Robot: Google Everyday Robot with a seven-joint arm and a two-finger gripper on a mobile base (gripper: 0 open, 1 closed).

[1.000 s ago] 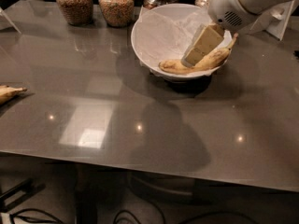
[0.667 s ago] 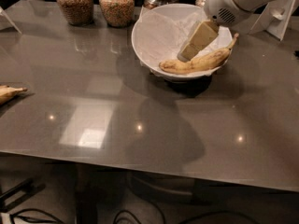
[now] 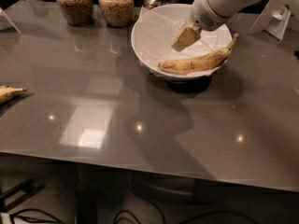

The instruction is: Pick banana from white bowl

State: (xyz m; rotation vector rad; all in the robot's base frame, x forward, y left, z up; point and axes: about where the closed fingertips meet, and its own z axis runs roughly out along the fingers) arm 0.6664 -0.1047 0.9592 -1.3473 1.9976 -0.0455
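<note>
Lowered and moved sideways away from the banana (image 3: 196,63) since 1 second ago, the gripper (image 3: 186,38) now hangs over the paper lining of the white bowl (image 3: 140,45), carrying nothing; whether it is spread or clenched I cannot tell. At far left, another banana's tip (image 3: 9,93) lies on the grey table (image 3: 93,78). 2 grain jars (image 3: 74,3) stand behind. The banana rests along the bowl's near rim, stem over its right edge.

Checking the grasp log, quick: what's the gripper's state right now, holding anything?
Gripper: over the white bowl, apart from the banana, holding nothing; open or closed cannot be told.
</note>
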